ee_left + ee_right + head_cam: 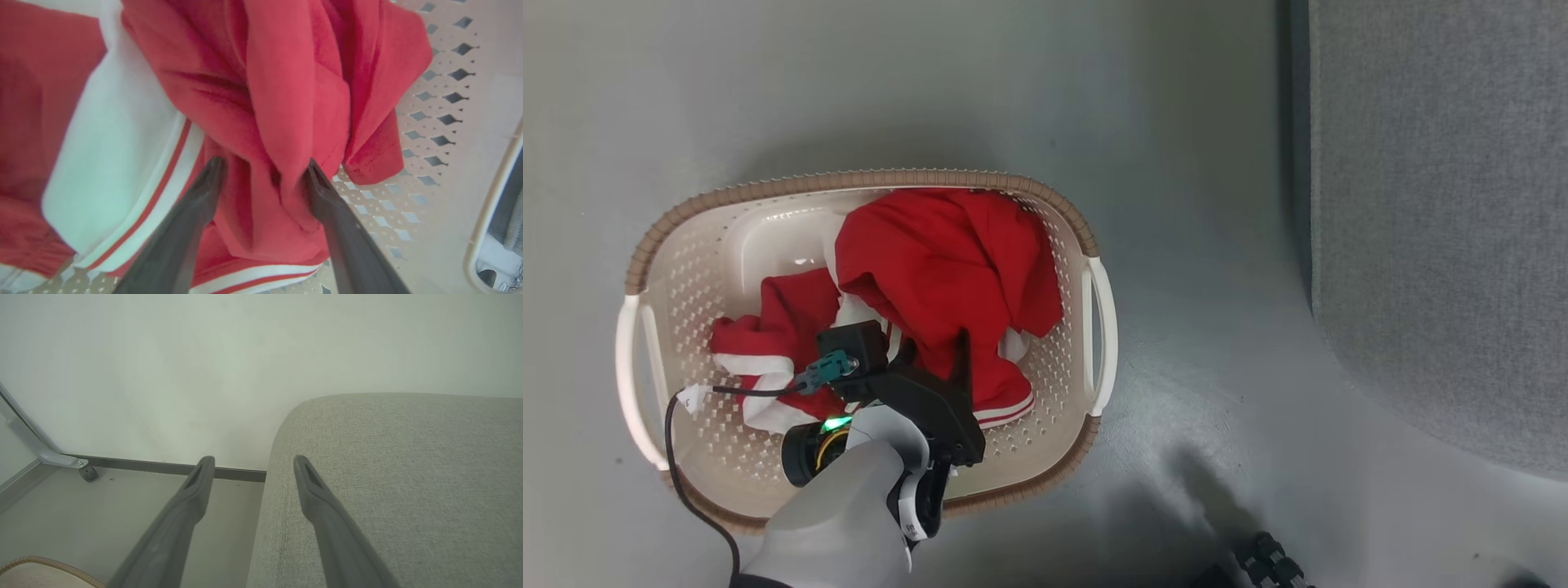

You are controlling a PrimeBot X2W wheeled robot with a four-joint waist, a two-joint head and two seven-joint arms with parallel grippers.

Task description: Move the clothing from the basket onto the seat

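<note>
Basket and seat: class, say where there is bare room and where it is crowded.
The seat is bare fabric wherever visible. Inside the basket, bare bottom lies by its far-left corner and near rim; the clothing and the open left end effector crowd its middle.

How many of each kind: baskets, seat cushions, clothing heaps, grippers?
laundry basket: 1
grey seat cushion: 1
red-and-white clothing heap: 1, separate garments can't be counted
grippers: 2, left gripper and right gripper, jaws open on both
Total: 5
</note>
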